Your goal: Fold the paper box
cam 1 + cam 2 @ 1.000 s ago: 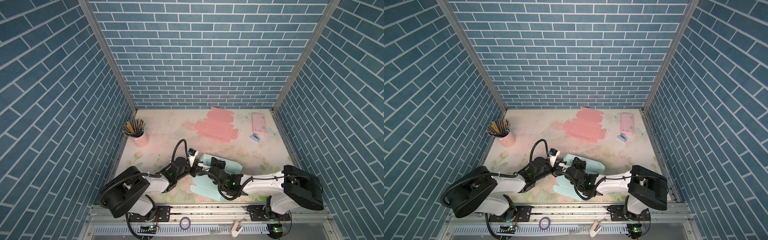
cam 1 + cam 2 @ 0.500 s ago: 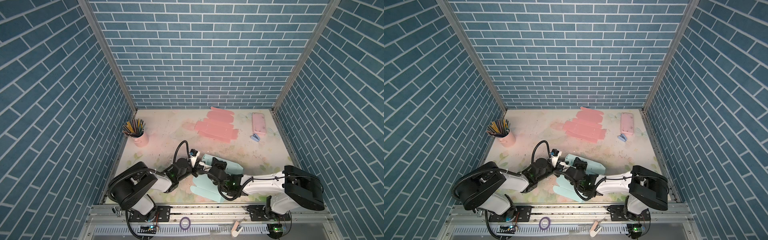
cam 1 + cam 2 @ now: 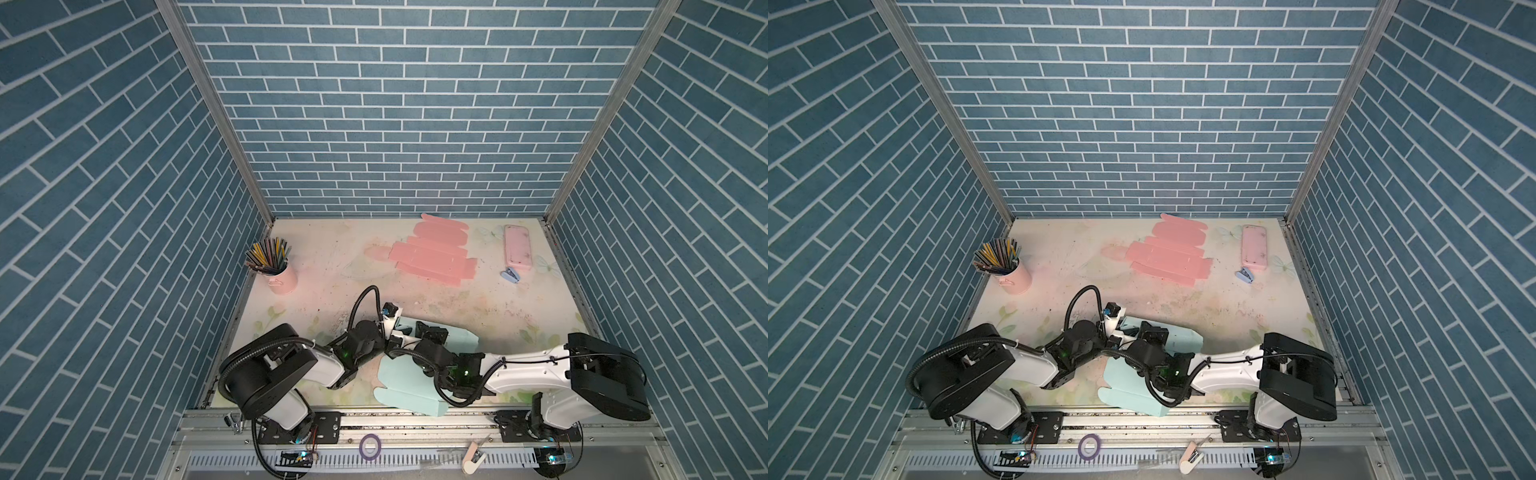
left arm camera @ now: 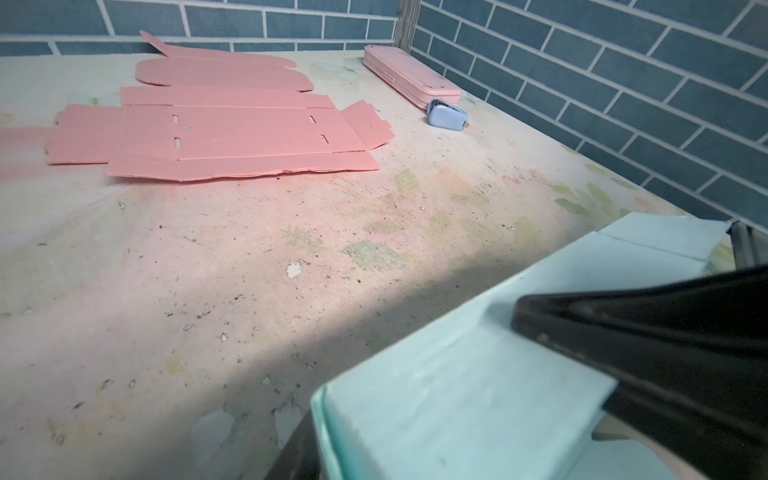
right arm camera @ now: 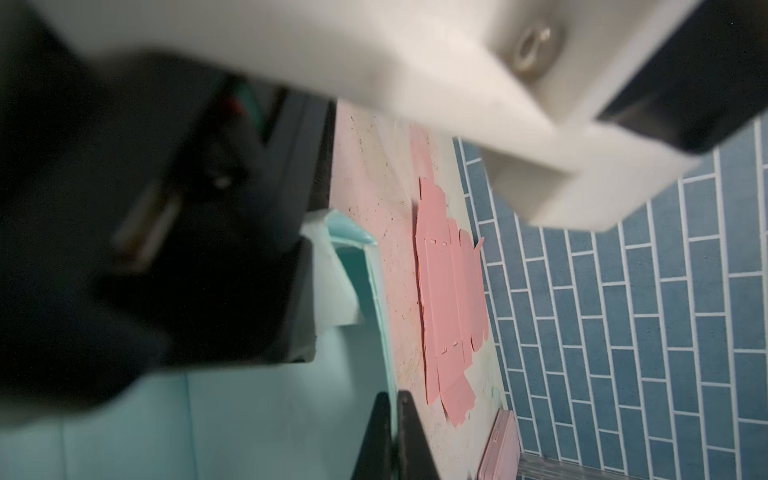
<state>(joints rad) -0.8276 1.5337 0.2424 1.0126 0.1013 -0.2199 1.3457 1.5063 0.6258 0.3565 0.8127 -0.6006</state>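
While my right tool (image 5: 392, 440) pinches the raised wall of the paper box (image 3: 409, 384) at the worktop's (image 3: 332, 257) near edge, I cannot tell whether my left tool (image 3: 399, 343) grips it; if slack, the wall could spring flat.

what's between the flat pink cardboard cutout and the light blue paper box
Only bare speckled tabletop from flat pink cardboard cutout to light blue paper box, in both top views.
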